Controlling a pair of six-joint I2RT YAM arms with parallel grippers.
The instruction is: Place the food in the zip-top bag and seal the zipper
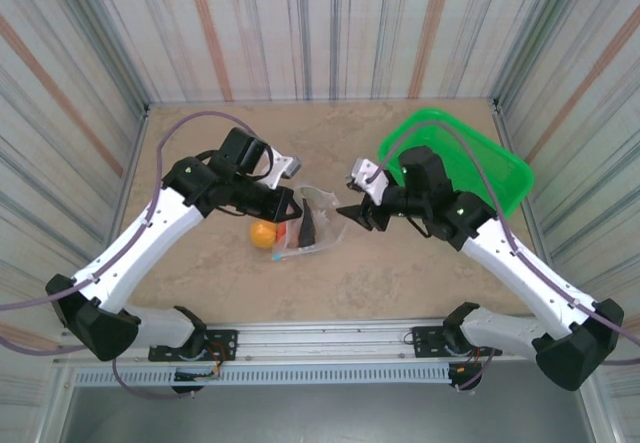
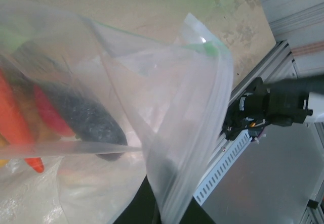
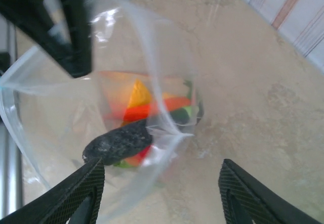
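Left gripper point(image 1: 290, 204) is clamped tight on the rim of the bag point(image 1: 318, 225), pinching thin clear plastic and holding the mouth up off the surface point(image 1: 380, 273), which is a pale, stone-patterned tan. The bag sits at the middle of the surface, crinkly and glossy, with its mouth pulled into a wide loop. In the left wrist view the zipper point(image 2: 200, 143) runs as a pale ribbed band along the mouth edge, curving down toward 6 o'clock, with the two sides apart. Right gripper point(image 3: 162, 168) is at 3 o'clock of the bag in the overhead view, its jaws spread wide with nothing between them, and its cross-hatched black fingers point(image 3: 76, 196) frame the bag mouth from below. Inside the bag is a dark, matte, pebbly eggplant point(image 3: 119, 140), long and rounded, lying nearest the opening. Behind it sits a smooth orange-red carrot point(image 3: 152, 108), a yellow-orange wedge-shaped piece point(image 3: 137, 93) and a sliver of green point(image 3: 190, 112), all blurred by the film. A round, glossy orange point(image 1: 262, 234) rests inside the bag, at its closed left end. At 2 o'clock of the surface a bright green plastic basket point(image 1: 505, 173) sits tilted against the right wall, behind the right arm.
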